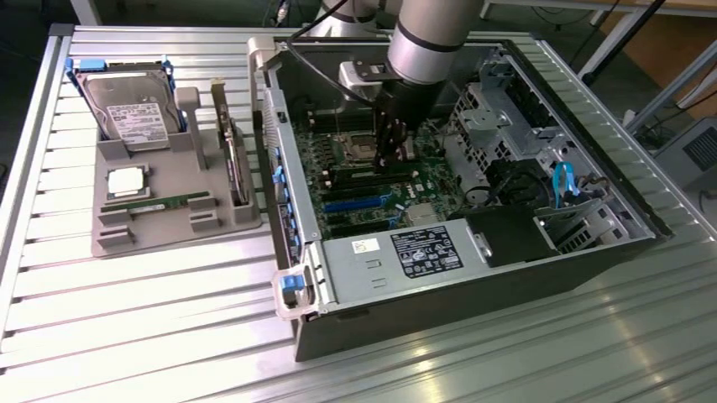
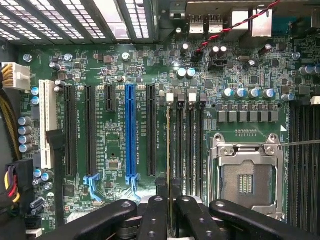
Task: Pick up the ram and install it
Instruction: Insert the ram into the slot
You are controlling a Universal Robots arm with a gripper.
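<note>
The slatted metal desk (image 1: 134,336) carries everything on one level. The case (image 1: 482,285) lies on its side with the panel off, which I take to be so the board (image 2: 240,65) faces up and can be reached from above. Just beside the case, on the exterior view's left, a grey tray (image 1: 123,239) gives each loose part its own seat. A drive (image 1: 129,109) is propped at the far end, a card (image 1: 232,155) stands on edge, a processor (image 1: 126,180) lies flat, and a second stick (image 1: 157,204) rests in a groove. I'd guess they are spaced that way so each can be lifted cleanly. On the board, four slots (image 2: 192,150) run side by side next to the open socket (image 2: 245,175). The arm (image 1: 437,42) reaches in from the far side of the desk and drops almost straight down into the case, wrist pointing at the middle of the board. Its black fingers (image 2: 155,215) are drawn close together, so I judge the jaws to be clamped on the ram (image 2: 168,165). The ram is gripped along its upper edge with its contacts pointing down, and in the wrist view it appears edge-on as a thin line. It lies lengthwise along the slot farthest from the socket, and I cannot tell whether it already touches that slot.
</note>
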